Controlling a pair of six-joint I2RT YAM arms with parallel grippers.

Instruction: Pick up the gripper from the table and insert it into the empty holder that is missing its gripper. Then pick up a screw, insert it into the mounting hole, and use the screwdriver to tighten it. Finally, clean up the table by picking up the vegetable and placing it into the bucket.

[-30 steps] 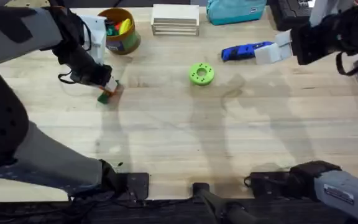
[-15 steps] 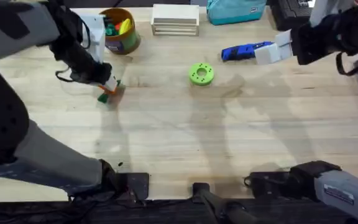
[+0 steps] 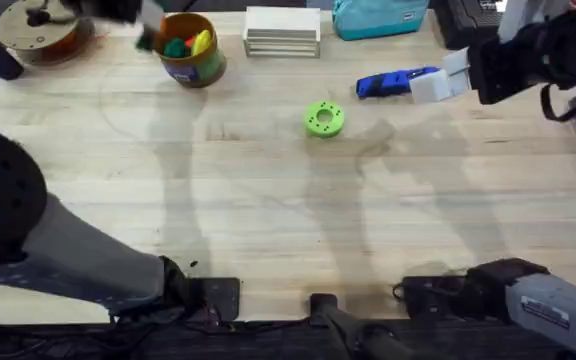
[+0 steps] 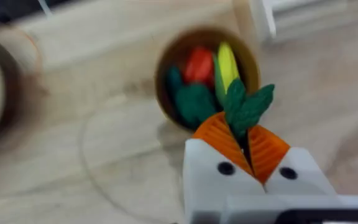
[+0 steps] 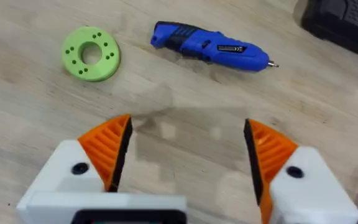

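Now: we have the vegetable (image 4: 246,111) pinched in the left gripper (image 4: 248,146), hanging over the bucket (image 3: 192,49).

We see the left gripper's orange pads (image 4: 220,136) clenched on the green leafy bundle, its leaves sticking out past the fingertips, with the bucket's open mouth just beyond them. We note the bucket at the far left of the table (image 3: 288,210), near the far edge, already holding red, yellow and green toy pieces. Our right gripper (image 5: 185,155) is spread wide with nothing between its pads, held above the wood near the far right of the table. We record the screwdriver (image 5: 209,47) lying flat beyond it, apart from the fingers, and the green disc (image 5: 91,53) resting well to one side of the screwdriver.
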